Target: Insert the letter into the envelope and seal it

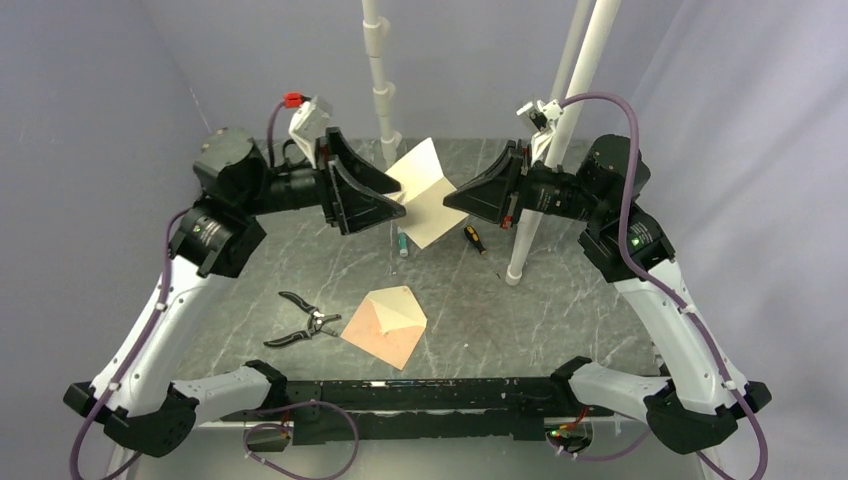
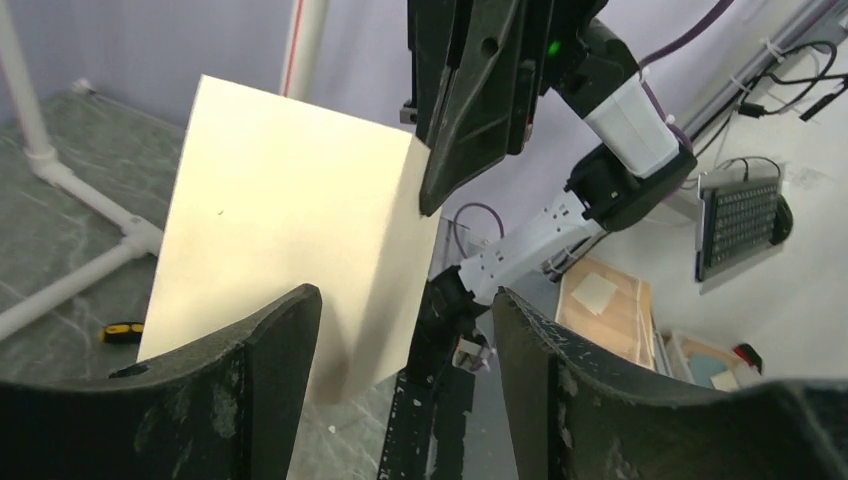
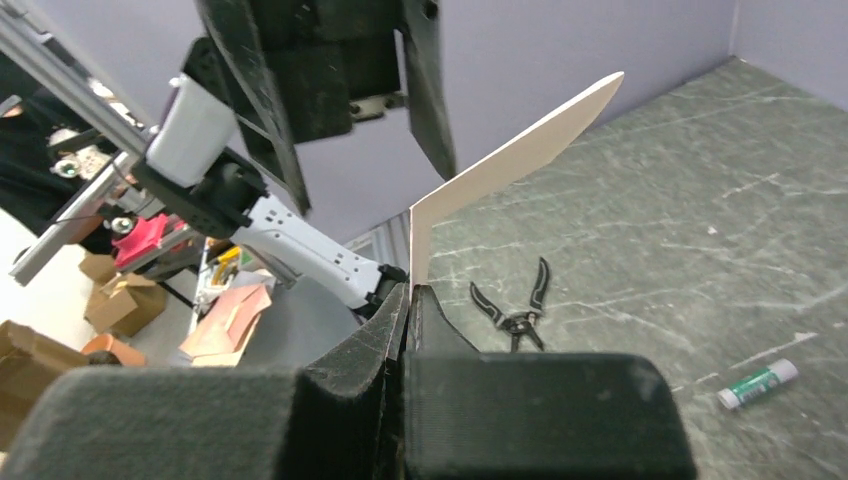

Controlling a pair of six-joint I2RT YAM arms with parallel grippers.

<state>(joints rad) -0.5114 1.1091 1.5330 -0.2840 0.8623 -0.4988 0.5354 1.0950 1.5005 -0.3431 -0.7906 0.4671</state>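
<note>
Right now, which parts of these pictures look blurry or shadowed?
Top view: even light, all sharp. Left wrist view: the near fingers are soft, the letter shaded toward its right edge. Right wrist view: close fingers blur; the glue stick is crisp.

The table (image 1: 560, 310) is a grey marbled slab. A glue stick (image 1: 402, 243) lies on it just on the near side of the left gripper (image 1: 392, 203), and a yellow-handled screwdriver (image 1: 473, 238) lies close by the right gripper (image 1: 452, 203). Further back toward the arm bases, well apart from both grippers, the envelope (image 1: 385, 325) lies flat with black pliers (image 1: 300, 322) just beside it on the left.
</note>
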